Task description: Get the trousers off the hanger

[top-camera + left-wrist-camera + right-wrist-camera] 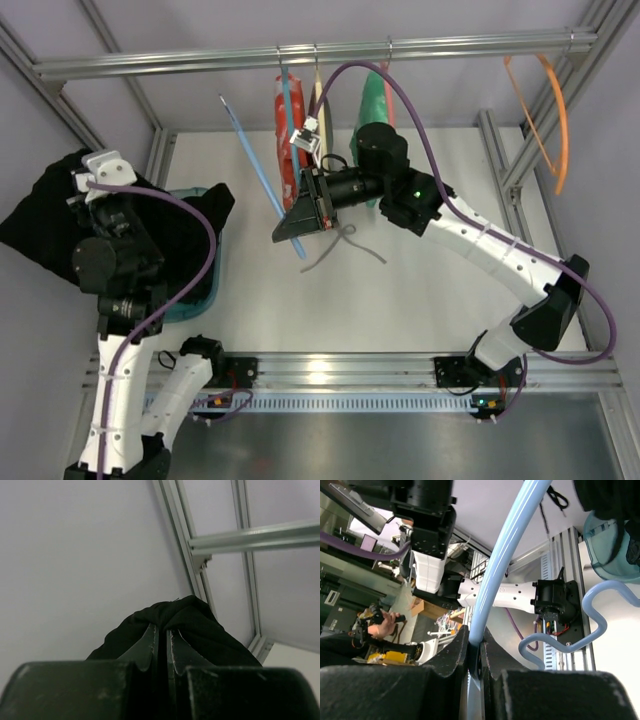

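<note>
the left gripper (161, 632) is pinched closed on a bunch of the black trousers (200, 625), which sit at the far left of the top view, partly over the teal basket (205, 290). the right gripper (476, 641) is clamped on the light blue hanger (505, 555) near frame centre, its bar slanting upper left to lower right, well apart from the cloth. the garment looks free, so the left arm likely just lowers it.

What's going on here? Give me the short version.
The left pincer is shut on the black trousers, holding them bunched up at the left side by a teal basket. The right pincer is clamped on the light blue hanger, which carries no garment. The trousers and the hanger are apart, one in each arm.
</note>
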Tool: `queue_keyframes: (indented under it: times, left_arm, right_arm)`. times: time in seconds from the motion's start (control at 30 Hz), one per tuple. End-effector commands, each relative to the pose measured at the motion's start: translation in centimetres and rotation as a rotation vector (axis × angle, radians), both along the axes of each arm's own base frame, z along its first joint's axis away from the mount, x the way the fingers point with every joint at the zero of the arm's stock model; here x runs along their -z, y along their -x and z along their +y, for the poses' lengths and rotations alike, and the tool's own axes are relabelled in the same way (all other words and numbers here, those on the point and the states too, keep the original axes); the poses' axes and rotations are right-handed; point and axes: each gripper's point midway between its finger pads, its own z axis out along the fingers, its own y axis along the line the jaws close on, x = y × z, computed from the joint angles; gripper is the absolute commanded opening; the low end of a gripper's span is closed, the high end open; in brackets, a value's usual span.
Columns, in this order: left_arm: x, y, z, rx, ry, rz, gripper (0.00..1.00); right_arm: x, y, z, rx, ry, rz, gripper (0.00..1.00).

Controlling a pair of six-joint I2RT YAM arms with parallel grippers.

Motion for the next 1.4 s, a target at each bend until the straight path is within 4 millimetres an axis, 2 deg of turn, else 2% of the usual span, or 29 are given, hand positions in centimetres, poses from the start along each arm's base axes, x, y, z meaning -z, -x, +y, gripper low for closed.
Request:
queue_keyframes:
  times: [0.0, 0.03, 0.17, 0.23, 0.37, 0.47, 0.5, 0.53, 0.57, 0.6, 0.63, 0.73, 0.8, 0.83, 0.87, 0.93, 1.03, 1.13, 1.3, 1.33, 1.37]
  left_arm:
    - [3.7, -1.9, 0.2, -0.011, 0.045, 0.076, 0.0]
    - [4.6, -2.6, 0.1, -0.011, 0.046, 0.103, 0.0]
    - [11.6, -6.0, -0.6, 0.03, 0.12, 0.3, 0.0]
    - [16.0, -7.1, -0.9, 0.058, 0.223, 0.402, 0.0]
    - [23.7, -7.3, -0.9, 0.049, 0.325, 0.551, 0.0]
    - [27.7, -7.1, -0.9, 0.055, 0.379, 0.637, 0.05]
    - [29.8, -6.9, -1.1, 0.062, 0.401, 0.679, 0.12]
    - [31.1, -6.6, -0.4, 0.039, 0.429, 0.708, 0.17]
    - [33.1, -6.2, -0.7, 0.057, 0.455, 0.767, 0.23]
    - [33.9, -6.2, -1.0, 0.07, 0.475, 0.792, 0.29]
    - [34.4, -6.3, -0.9, 0.076, 0.474, 0.818, 0.46]
    - [33.9, -6.5, -1.7, 0.127, 0.486, 0.827, 0.74]
    - [33.3, -6.6, -2.4, 0.166, 0.498, 0.829, 0.82]
    - [33.0, -6.7, -2.7, 0.183, 0.502, 0.831, 0.92]
    - [31.7, -7.0, -2.9, 0.205, 0.499, 0.81, 0.98]
    - [30.5, -7.2, -3.9, 0.262, 0.511, 0.809, 0.98]
    - [25.7, -8.0, -5.8, 0.401, 0.501, 0.725, 0.98]
    - [22.2, -8.3, -6.9, 0.476, 0.486, 0.657, 0.98]
    - [20.4, -8.6, -7.1, 0.487, 0.509, 0.625, 0.98]
    - [19.9, -8.6, -7.4, 0.506, 0.515, 0.609, 0.98]
    - [19.6, -8.6, -8.2, 0.552, 0.515, 0.609, 0.98]
  right_arm:
    - [-3.3, 0.3, -1.0, 0.008, -0.103, -0.129, 0.0]
    - [-3.1, 0.3, -1.0, 0.009, -0.098, -0.128, 0.0]
    - [-3.3, 0.4, -1.4, 0.008, -0.1, -0.147, 0.0]
    - [-3.5, 0.7, -1.7, 0.002, -0.107, -0.167, 0.0]
    - [-3.9, 2.0, -3.1, -0.025, -0.117, -0.193, 0.0]
    - [-3.8, 3.1, -4.1, -0.052, -0.122, -0.198, 0.0]
    - [-3.3, 3.3, -4.3, -0.059, -0.112, -0.191, 0.0]
    - [-3.3, 3.6, -4.6, -0.067, -0.112, -0.192, 0.0]
    - [-3.5, 4.1, -5.1, -0.07, -0.115, -0.197, 0.0]
    - [-3.1, 4.2, -5.3, -0.074, -0.106, -0.194, 0.0]
    - [-3.0, 4.7, -5.7, -0.091, -0.106, -0.196, 0.0]
    - [-3.6, 6.2, -7.2, -0.129, -0.127, -0.224, 0.0]
    - [-4.0, 6.9, -8.0, -0.153, -0.145, -0.26, 0.0]
    - [-4.2, 7.5, -8.6, -0.158, -0.143, -0.268, 0.0]
    - [-4.7, 7.6, -8.9, -0.156, -0.157, -0.312, 0.0]
    - [-5.1, 8.1, -10.0, -0.142, -0.156, -0.345, 0.0]
    - [-6.3, 8.4, -11.6, -0.096, -0.185, -0.439, 0.0]
    - [-7.1, 8.2, -13.4, -0.03, -0.195, -0.485, 0.0]
    - [-8.1, 7.1, -16.2, 0.102, -0.2, -0.549, 0.0]
    - [-8.6, 7.7, -17.1, 0.123, -0.216, -0.573, 0.0]
    - [-8.7, 7.1, -17.7, 0.17, -0.208, -0.584, 0.0]
